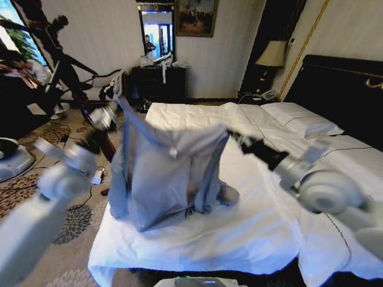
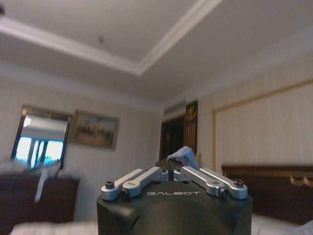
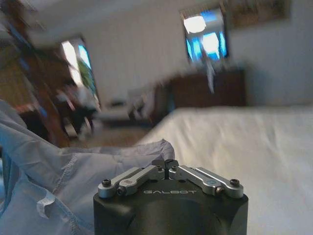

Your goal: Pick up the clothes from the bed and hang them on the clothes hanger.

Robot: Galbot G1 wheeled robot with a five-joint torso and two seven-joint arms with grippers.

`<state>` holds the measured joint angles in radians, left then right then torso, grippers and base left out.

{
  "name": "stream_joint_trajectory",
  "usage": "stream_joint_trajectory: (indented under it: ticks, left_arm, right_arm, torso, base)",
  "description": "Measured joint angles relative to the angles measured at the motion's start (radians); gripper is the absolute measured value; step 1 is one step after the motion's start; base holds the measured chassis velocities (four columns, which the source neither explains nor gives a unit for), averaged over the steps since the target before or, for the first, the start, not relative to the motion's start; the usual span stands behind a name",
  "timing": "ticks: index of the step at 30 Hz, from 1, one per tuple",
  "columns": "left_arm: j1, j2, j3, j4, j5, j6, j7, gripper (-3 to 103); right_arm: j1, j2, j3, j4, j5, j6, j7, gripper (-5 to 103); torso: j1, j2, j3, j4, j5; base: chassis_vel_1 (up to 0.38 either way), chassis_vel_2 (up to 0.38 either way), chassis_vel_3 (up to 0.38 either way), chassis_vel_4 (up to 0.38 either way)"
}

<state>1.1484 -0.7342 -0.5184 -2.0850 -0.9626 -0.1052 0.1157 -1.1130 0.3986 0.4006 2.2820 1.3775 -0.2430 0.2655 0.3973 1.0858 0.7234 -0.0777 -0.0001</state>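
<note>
My bed, with the shirt's tail on it

The bed (image 1: 251, 233) before me wears rumpled white sheets; two pillows (image 1: 299, 118) lie by its headboard, and the clothes' (image 1: 173, 179) hem rests near its front left corner.

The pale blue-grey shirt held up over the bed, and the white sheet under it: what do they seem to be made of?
The pale blue-grey long-sleeved shirt looks like thin, soft woven cloth with a matt finish: it drapes limply in folds between the left pincer and the right pincer, with stitched seams. The white bed sheet seems smooth matt cloth, perhaps cotton, lightly creased.
</note>
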Motion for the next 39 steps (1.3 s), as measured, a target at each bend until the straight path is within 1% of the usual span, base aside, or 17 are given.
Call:
stream_joint_trajectory:
  ticks: [3,6,9,12,14,15,19,21,23,24,26,29,30,32,35,38,39]
  left_arm:
    - [0.023,-0.014,0.016,0.016,0.046,-0.001,0.005,0]
    - [0.035,-0.04,0.051,0.067,0.131,0.003,0.0,0]
    - [0.045,-0.05,0.059,0.091,0.17,0.009,-0.009,0]
    - [0.086,-0.073,0.055,0.135,0.269,0.024,-0.03,0]
    - [0.113,-0.084,0.036,0.16,0.339,0.026,-0.044,0]
    - [0.113,-0.084,0.036,0.16,0.339,0.026,-0.044,0]
    - [0.16,-0.102,-0.005,0.2,0.436,0.021,-0.066,0]
    - [0.167,-0.106,-0.009,0.206,0.447,0.018,-0.067,0]
    - [0.187,-0.121,-0.019,0.222,0.47,0.009,-0.069,0]
    - [0.193,-0.129,-0.021,0.23,0.476,0.004,-0.069,0]
    - [0.195,-0.136,-0.021,0.236,0.48,0.001,-0.069,0]
    - [0.197,-0.15,-0.02,0.252,0.484,-0.004,-0.068,0]
    - [0.195,-0.155,-0.016,0.26,0.487,-0.006,-0.066,0]
    - [0.192,-0.157,-0.013,0.265,0.489,-0.007,-0.066,0]
    - [0.185,-0.166,-0.005,0.278,0.491,-0.009,-0.063,0]
    - [0.184,-0.168,-0.003,0.285,0.493,-0.01,-0.062,0]
    - [0.184,-0.169,-0.003,0.292,0.495,-0.011,-0.061,0]
  right_arm:
    - [0.009,0.029,-0.057,-0.018,-0.007,-0.036,0.029,0]
    - [0.031,0.099,-0.182,-0.079,-0.052,-0.097,0.06,0]
    - [0.061,0.145,-0.249,-0.126,-0.082,-0.106,0.06,0]
    - [0.151,0.261,-0.392,-0.234,-0.112,-0.107,0.066,0]
    - [0.219,0.346,-0.472,-0.304,-0.123,-0.082,0.049,0]
    - [0.219,0.346,-0.472,-0.304,-0.123,-0.082,0.049,0]
    - [0.34,0.465,-0.583,-0.38,-0.168,0.035,-0.098,-2]
    - [0.355,0.477,-0.599,-0.385,-0.183,0.048,-0.114,3]
    - [0.388,0.506,-0.642,-0.389,-0.199,0.066,-0.129,14]
    - [0.398,0.517,-0.659,-0.388,-0.189,0.067,-0.119,19]
    - [0.403,0.525,-0.667,-0.387,-0.176,0.064,-0.107,19]
    - [0.41,0.535,-0.671,-0.39,-0.151,0.048,-0.077,35]
    - [0.412,0.535,-0.668,-0.398,-0.148,0.036,-0.066,41]
    - [0.412,0.535,-0.663,-0.404,-0.148,0.018,-0.046,41]
    - [0.406,0.524,-0.645,-0.405,-0.132,-0.074,0.052,57]
    - [0.387,0.512,-0.632,-0.389,-0.131,-0.091,0.063,62]
    - [0.375,0.504,-0.624,-0.374,-0.135,-0.099,0.065,73]
  torso:
    - [0.0,0.0,0.0,0.0001,-0.0001]
    - [0.0,0.0,0.0,-0.0007,0.0]
    - [0.0,0.0,0.0,-0.0008,0.0001]
    - [0.0,0.0,0.0,0.0,0.0]
    - [0.0,0.0,0.0,0.0001,-0.0001]
    - [0.0,0.0,0.0,0.0001,-0.0001]
    - [0.0,0.0,0.0,0.0003,-0.0002]
    - [0.0,0.0,0.0,0.0003,-0.0003]
    - [0.0,0.0,0.0,0.0001,-0.0003]
    - [0.0,0.0,0.0,-0.0001,-0.0003]
    - [0.0,0.0,0.0,-0.0002,-0.0002]
    - [0.0,0.0,0.0,-0.0003,-0.0001]
    - [0.0,0.0,0.0,-0.0003,-0.0001]
    - [0.0,0.0,0.0,-0.0003,0.0]
    - [0.0,0.0,0.0,-0.0003,0.0]
    - [0.0,0.0,0.0,-0.0004,0.0001]
    - [0.0,0.0,0.0,-0.0004,0.0002]
  base:
    - [0.0,0.0,0.0,0.0]
    - [0.0,0.0,0.0,0.0]
    - [0.0,0.0,0.0,0.0]
    - [0.0,0.0,0.0,0.0]
    - [0.0,0.0,0.0,0.0]
    - [0.0,0.0,0.0,0.0]
    - [0.0,0.0,0.0,0.0]
    - [0.0,0.0,0.0,0.0]
    - [0.0,0.0,0.0,0.0]
    - [0.0,0.0,0.0,0.0]
    - [0.0,0.0,0.0,0.0]
    - [0.0,0.0,0.0,0.0]
    - [0.0,0.0,0.0,0.0]
    - [0.0,0.0,0.0,0.0]
    - [0.0,0.0,0.0,0.0]
    - [0.0,0.0,0.0,0.0]
    - [0.0,0.0,0.0,0.0]
